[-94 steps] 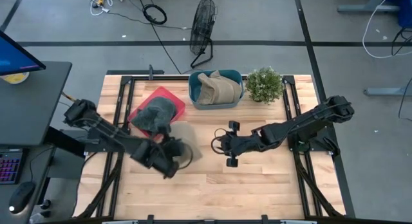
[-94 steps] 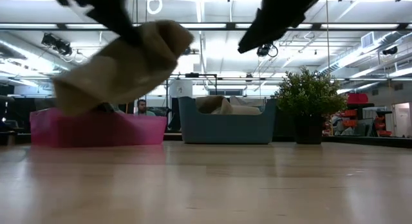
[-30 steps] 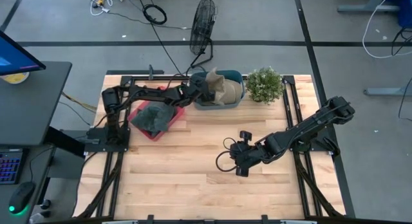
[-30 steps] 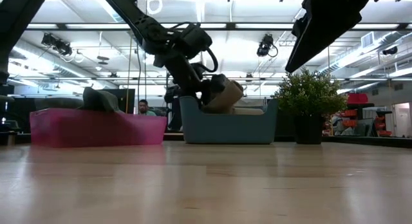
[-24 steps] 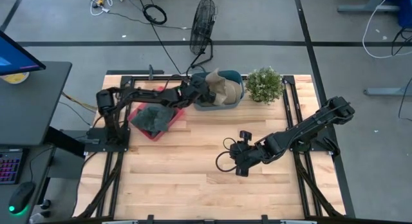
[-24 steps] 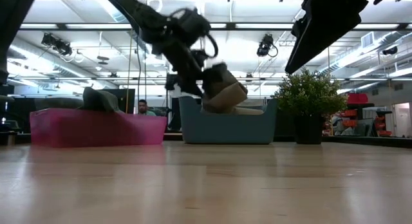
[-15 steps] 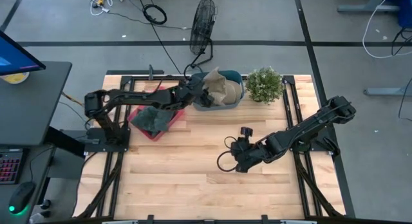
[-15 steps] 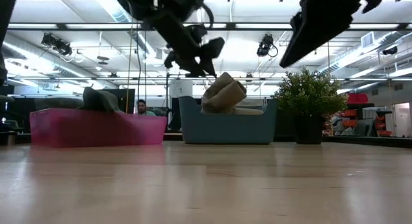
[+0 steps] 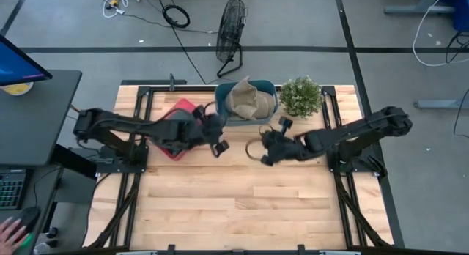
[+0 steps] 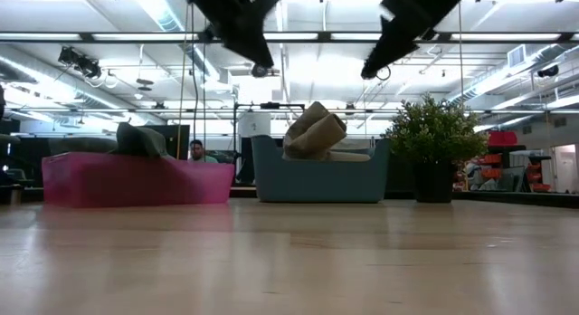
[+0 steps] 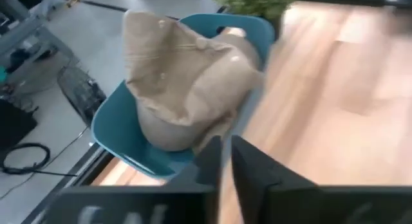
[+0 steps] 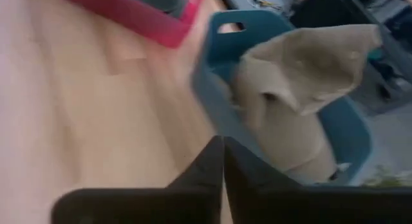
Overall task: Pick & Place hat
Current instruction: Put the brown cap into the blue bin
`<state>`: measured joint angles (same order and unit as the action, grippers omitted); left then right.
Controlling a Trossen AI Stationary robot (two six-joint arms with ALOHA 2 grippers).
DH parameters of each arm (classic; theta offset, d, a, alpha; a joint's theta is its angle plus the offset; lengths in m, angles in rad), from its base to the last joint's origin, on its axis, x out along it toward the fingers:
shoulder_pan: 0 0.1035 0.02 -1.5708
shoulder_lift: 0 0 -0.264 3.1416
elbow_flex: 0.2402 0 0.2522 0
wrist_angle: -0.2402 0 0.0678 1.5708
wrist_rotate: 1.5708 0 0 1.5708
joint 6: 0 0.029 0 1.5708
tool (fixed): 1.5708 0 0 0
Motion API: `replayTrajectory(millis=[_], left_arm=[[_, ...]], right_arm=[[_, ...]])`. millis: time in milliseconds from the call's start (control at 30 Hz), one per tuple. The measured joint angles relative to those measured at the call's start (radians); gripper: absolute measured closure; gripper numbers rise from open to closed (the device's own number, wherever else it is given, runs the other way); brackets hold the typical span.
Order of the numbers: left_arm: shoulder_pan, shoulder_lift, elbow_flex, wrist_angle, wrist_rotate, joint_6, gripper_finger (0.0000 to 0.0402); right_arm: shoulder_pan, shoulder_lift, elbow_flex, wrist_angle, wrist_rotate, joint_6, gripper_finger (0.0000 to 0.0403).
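We see the tan hat (image 9: pixel 249 101) lying in the blue bin (image 9: pixel 222 111) at the far edge of the table (image 9: pixel 242 204), piled on other tan fabric, with one peak of it standing above the rim. In the low view the hat (image 10: pixel 314 132) rises clearly over the bin wall (image 10: pixel 317 181). No gripper touches it.

The left gripper (image 9: pixel 218 145) is above the wood just in front of the bin, beside the red bin (image 9: pixel 185 109) that holds a dark grey hat (image 9: pixel 176 134). In the left wrist view its two fingers (image 11: pixel 207 161) stand almost together with only a thin gap, and they hold nothing (the bin and the hat lie beyond them).

The right gripper (image 9: pixel 265 154) hangs near the front right corner of the blue bin, close to the potted plant (image 9: pixel 300 96). Its fingers (image 12: pixel 210 161) are pressed together in the right wrist view and are empty, though this view is somewhat blurred, so we judge this only from the dark tips.

In the low view a person (image 10: pixel 197 151) sits far behind the red bin (image 10: pixel 136 182).
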<state>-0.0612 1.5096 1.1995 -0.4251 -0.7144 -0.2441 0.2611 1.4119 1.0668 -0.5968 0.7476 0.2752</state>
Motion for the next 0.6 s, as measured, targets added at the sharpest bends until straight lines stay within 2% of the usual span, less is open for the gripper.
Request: replayTrajectory(millis=[100, 167, 300, 400, 600], left_arm=[[-0.065, -0.031, 0.000, -0.041, -0.029, -0.010, 0.0394], [-0.106, -0.048, 0.000, -0.056, -0.070, -0.022, 0.0394], [-0.170, -0.081, 0.001, -0.121, -0.190, -0.082, 0.0395], [-0.202, -0.087, 0.001, -0.192, -0.258, -0.158, 0.0397], [-0.235, -0.083, -0.003, -0.270, -0.288, -0.263, 0.0395]], right_arm=[[-0.088, -0.003, 0.000, 0.059, -0.004, -0.052, 0.0394], [-0.151, 0.002, 0.000, 0.120, -0.022, -0.068, 0.0392], [-0.276, 0.036, 0.000, 0.277, -0.124, -0.192, 0.0399], [-0.362, 0.075, 0.000, 0.375, -0.211, -0.228, 0.0400], [-0.507, 0.205, 0.000, 0.457, -0.303, -0.221, 0.0401]])
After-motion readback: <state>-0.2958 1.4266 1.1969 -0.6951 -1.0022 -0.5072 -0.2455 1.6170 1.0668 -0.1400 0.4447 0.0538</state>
